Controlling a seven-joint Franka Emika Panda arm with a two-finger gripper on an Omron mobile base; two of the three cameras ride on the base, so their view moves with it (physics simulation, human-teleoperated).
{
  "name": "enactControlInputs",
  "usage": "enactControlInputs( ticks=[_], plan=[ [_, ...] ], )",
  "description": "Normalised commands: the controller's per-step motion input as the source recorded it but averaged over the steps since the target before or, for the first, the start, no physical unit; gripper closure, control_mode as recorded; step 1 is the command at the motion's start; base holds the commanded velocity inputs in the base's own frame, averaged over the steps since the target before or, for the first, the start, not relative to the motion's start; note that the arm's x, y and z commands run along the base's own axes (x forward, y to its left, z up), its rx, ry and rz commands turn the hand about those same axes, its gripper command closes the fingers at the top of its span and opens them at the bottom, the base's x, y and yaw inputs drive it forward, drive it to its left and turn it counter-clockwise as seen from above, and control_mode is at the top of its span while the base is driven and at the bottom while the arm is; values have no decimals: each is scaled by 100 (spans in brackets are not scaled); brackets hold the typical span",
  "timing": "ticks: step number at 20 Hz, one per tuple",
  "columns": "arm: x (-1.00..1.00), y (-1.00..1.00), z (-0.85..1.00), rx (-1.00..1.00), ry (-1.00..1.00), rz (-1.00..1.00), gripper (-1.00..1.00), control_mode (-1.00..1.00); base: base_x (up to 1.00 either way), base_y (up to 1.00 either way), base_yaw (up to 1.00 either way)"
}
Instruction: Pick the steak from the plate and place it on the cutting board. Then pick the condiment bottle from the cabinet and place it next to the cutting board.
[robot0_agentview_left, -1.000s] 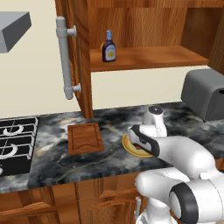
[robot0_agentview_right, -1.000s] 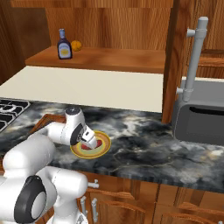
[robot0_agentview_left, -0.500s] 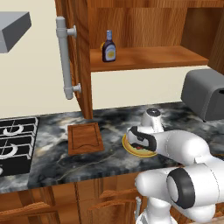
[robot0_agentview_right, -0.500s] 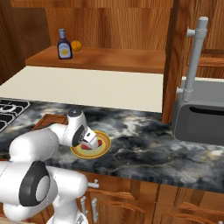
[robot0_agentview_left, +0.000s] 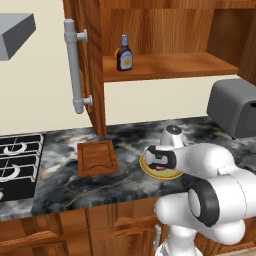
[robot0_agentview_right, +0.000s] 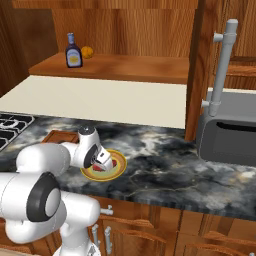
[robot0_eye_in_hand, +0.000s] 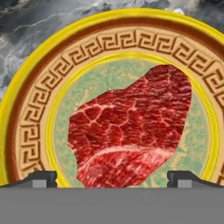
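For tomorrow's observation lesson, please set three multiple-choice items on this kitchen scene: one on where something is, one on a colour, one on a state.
1. Where does the steak lie?
A. on the cutting board
B. on the plate
C. on the cabinet shelf

2. What colour is the label of the condiment bottle?
A. yellow
B. green
C. white

3. How does the claw stand?
A. shut on the steak
B. open, its tips either side of the steak
C. open over the stove

Answers:
1 B: the hand view shows the meat on the pale green centre of the plate, while the cutting board lies bare to its left.
2 A: a yellow oval shows on the dark bottle on the shelf of the cabinet.
3 B: the two tips stand wide apart with the steak between them.
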Motion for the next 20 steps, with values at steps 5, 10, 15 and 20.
enactControlInputs(
  ticks=[5, 10, 15, 20],
  plan=[
    [2, 0, -11, 0, 0, 0, -100, -100, 0, 0, 0],
    [10, 0, -12, 0, -1, 0, -100, -100, 0, 0, 0],
    [15, 0, -10, 0, -3, 0, -100, -100, 0, 0, 0],
    [12, 0, -8, 0, -2, 0, -100, -100, 0, 0, 0]
  ],
)
